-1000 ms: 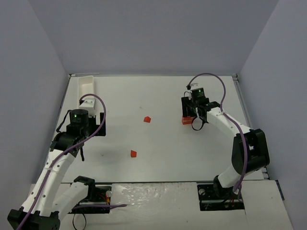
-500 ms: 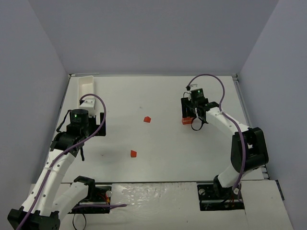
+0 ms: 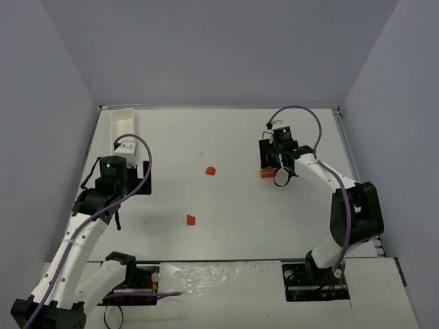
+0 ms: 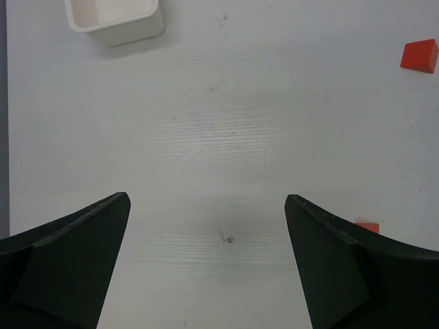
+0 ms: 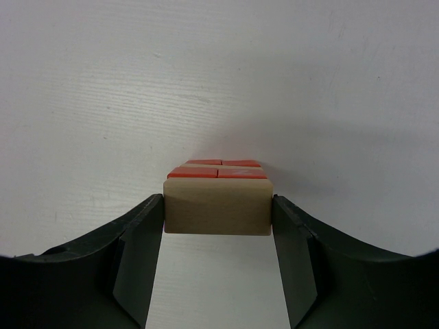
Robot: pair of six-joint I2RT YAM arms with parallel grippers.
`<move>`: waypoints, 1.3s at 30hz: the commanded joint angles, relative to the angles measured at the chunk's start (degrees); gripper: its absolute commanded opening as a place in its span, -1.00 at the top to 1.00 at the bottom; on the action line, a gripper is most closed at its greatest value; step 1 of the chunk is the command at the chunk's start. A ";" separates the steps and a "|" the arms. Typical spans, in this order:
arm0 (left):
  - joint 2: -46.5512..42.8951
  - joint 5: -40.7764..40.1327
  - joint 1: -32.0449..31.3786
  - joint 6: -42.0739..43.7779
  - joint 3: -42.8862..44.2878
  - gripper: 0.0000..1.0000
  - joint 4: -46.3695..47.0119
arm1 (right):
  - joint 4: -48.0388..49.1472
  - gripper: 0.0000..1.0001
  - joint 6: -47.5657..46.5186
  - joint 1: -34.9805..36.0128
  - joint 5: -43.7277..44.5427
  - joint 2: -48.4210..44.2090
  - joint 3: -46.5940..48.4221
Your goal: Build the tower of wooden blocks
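Observation:
The wood block tower (image 5: 218, 169) is a low stack of red cubes with pale tan seams; in the top view it (image 3: 265, 173) shows at the right of the table. A tan block (image 5: 218, 207) lies over its near part. My right gripper (image 5: 218, 205) is shut on that block, with one finger pad (image 5: 145, 236) against each end. Whether the tan block rests on the red cubes or hangs just above them I cannot tell. My left gripper (image 4: 206, 205) hangs open over bare table at the left, with nothing between its fingers.
A white tray (image 3: 124, 122) stands at the back left, just ahead of the left gripper (image 3: 132, 157); the left wrist view shows its near end (image 4: 116, 20). Two loose red blocks lie mid-table, one farther (image 3: 210, 171) and one nearer (image 3: 191, 220). Grey walls enclose the table.

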 commanded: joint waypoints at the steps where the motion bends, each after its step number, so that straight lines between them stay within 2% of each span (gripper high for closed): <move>1: 0.24 0.36 0.16 0.43 0.86 -0.90 2.77 | 2.05 0.42 0.37 -0.53 0.90 -0.90 0.16; 8: 0.33 0.36 0.16 0.52 0.85 -0.90 2.85 | 1.96 0.17 0.54 -0.54 0.90 -1.26 0.16; 14: 0.42 0.44 0.16 0.52 0.86 -0.90 2.77 | 1.96 0.08 0.55 -0.62 0.98 -1.28 0.24; 39: 0.69 0.53 0.16 0.47 0.86 -0.90 2.81 | 2.00 -0.07 0.85 -0.71 -0.12 -0.91 0.51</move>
